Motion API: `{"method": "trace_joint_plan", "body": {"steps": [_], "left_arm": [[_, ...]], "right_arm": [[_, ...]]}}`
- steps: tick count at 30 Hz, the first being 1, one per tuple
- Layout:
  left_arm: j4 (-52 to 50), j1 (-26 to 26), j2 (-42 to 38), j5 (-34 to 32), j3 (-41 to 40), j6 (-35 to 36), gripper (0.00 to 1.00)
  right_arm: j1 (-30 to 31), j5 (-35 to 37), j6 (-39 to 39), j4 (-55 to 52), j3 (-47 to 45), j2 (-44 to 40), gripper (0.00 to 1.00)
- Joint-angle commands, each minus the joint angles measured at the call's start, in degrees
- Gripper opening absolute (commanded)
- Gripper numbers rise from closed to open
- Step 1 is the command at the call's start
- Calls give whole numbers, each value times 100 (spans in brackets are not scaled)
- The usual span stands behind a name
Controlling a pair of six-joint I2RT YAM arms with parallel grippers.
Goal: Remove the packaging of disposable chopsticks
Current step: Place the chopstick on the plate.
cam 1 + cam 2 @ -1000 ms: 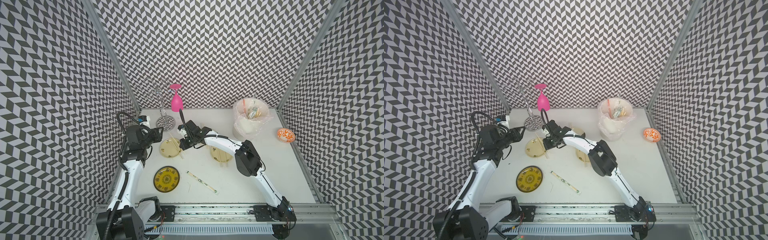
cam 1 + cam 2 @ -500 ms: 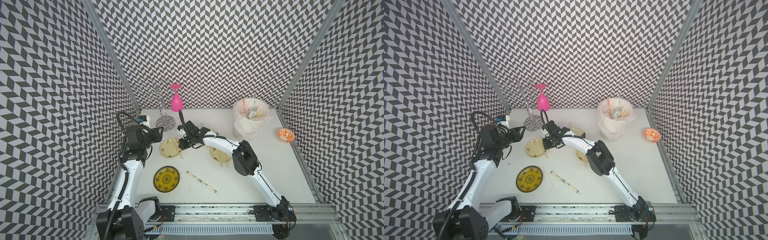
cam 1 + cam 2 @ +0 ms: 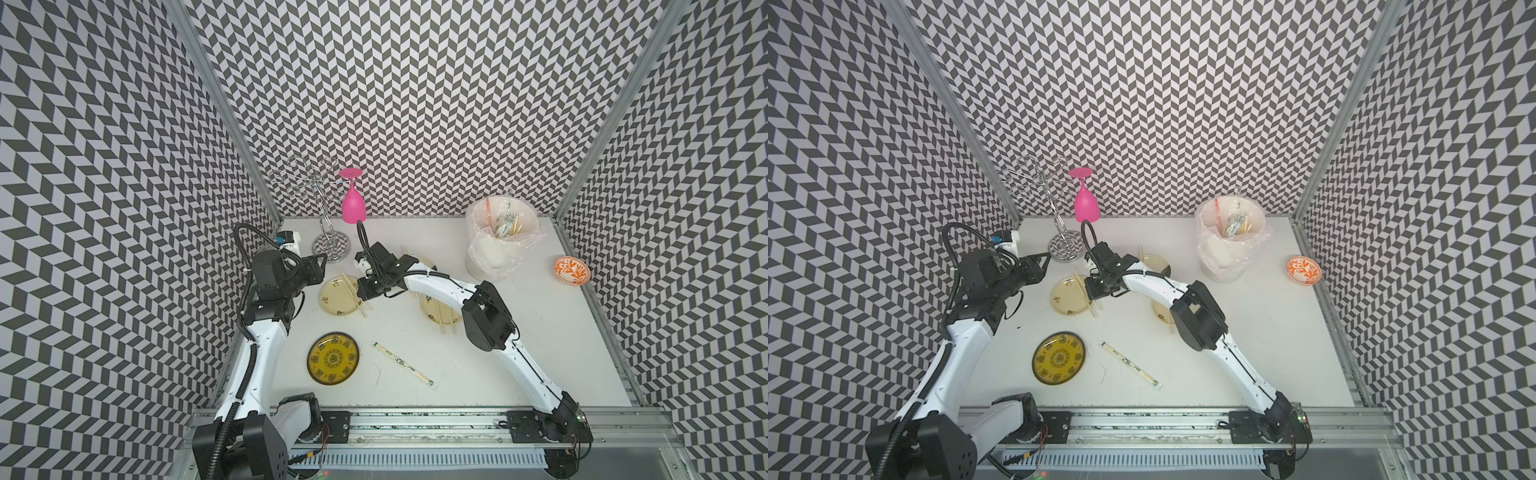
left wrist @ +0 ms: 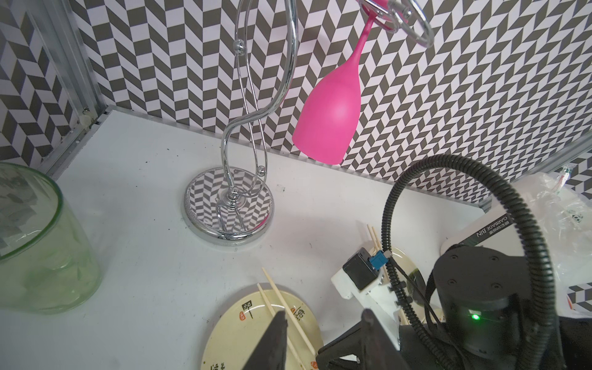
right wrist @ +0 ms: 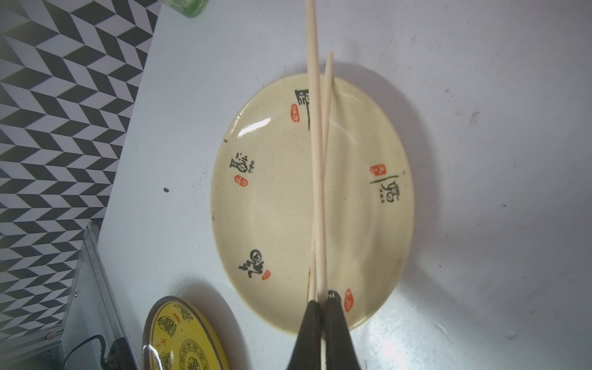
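While I stood by the white table (image 3: 540,332), the right gripper (image 5: 323,299) was pinched tight on one end of a bare pair of thin pale bamboo chopsticks (image 5: 317,160). The pair lay across a round cream plate with black and red characters (image 5: 272,208). In both top views that plate sat toward the left rear of the table, between the two arms.

The left gripper (image 4: 324,314) hung just beside the plate on its left rear side, its jaws partly apart with nothing that I could see between them.

Nearer the front, a long clear plastic sleeve with small black-and-green marks (image 3: 403,365) lay flat on the table with its sticks inside, just right of a round yellow-patterned plate (image 3: 332,358). Crumpled sleeves (image 3: 505,220) stood in the white garbage bin lined with a clear bag (image 3: 490,257) at the right rear. A second cream plate (image 3: 432,311), with loose sticks on it, showed partly under the right arm.
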Motion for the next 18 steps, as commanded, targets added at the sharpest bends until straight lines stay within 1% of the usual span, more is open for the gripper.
{"method": "trace_joint_plan", "body": {"steps": [1, 9, 18], "left_arm": [[148, 7, -131, 85, -49, -20, 39], [147, 18, -148, 86, -40, -10, 39], [140, 24, -151, 85, -40, -3, 39]], "right_arm": [[-16, -51, 86, -10, 181, 178, 2], [-35, -88, 111, -119, 229, 253, 3], [-39, -114, 147, -69, 282, 236, 9]]}}
